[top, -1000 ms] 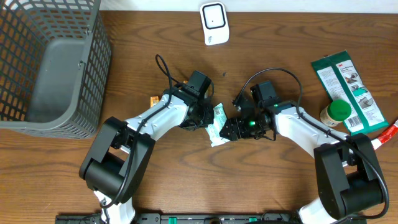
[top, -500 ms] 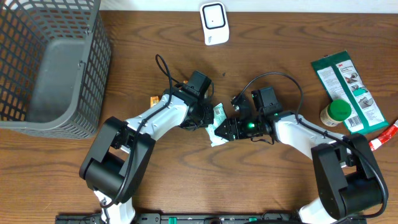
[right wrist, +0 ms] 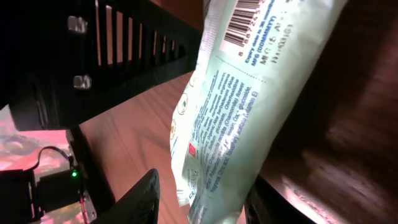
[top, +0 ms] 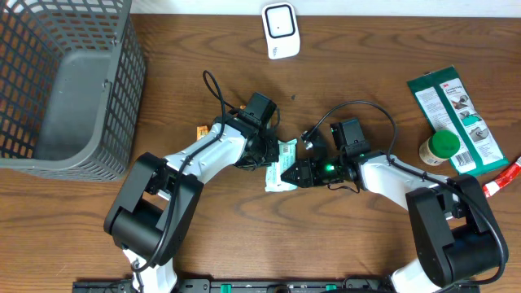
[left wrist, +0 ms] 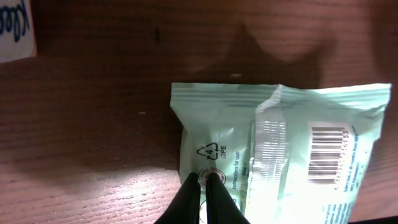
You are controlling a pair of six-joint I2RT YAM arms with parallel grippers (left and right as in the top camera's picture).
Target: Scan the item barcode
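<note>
The item is a pale green flat packet (top: pixel 282 156) at the table's middle, between my two arms. Its barcode (left wrist: pixel 328 152) faces the left wrist camera and also shows in the right wrist view as the barcode (right wrist: pixel 244 25). My left gripper (top: pixel 270 155) is shut, its black fingertips (left wrist: pixel 200 185) pinching the packet (left wrist: pixel 280 155) by its printed end. My right gripper (top: pixel 291 172) straddles the packet's (right wrist: pixel 249 106) other end. One finger (right wrist: pixel 144 198) stands apart from the film; the other finger (right wrist: pixel 264 205) is close beside it. The white scanner (top: pixel 280 31) stands at the back edge.
A grey mesh basket (top: pixel 61 89) fills the back left. At the right lie a green card package (top: pixel 452 110), a green-lidded jar (top: pixel 442 147) and a red-tipped item (top: pixel 505 176). A small orange item (top: pixel 200 130) lies by the left arm.
My right gripper has slid left onto the packet's end and its jaws have narrowed around it. The left gripper has stayed shut in place.
</note>
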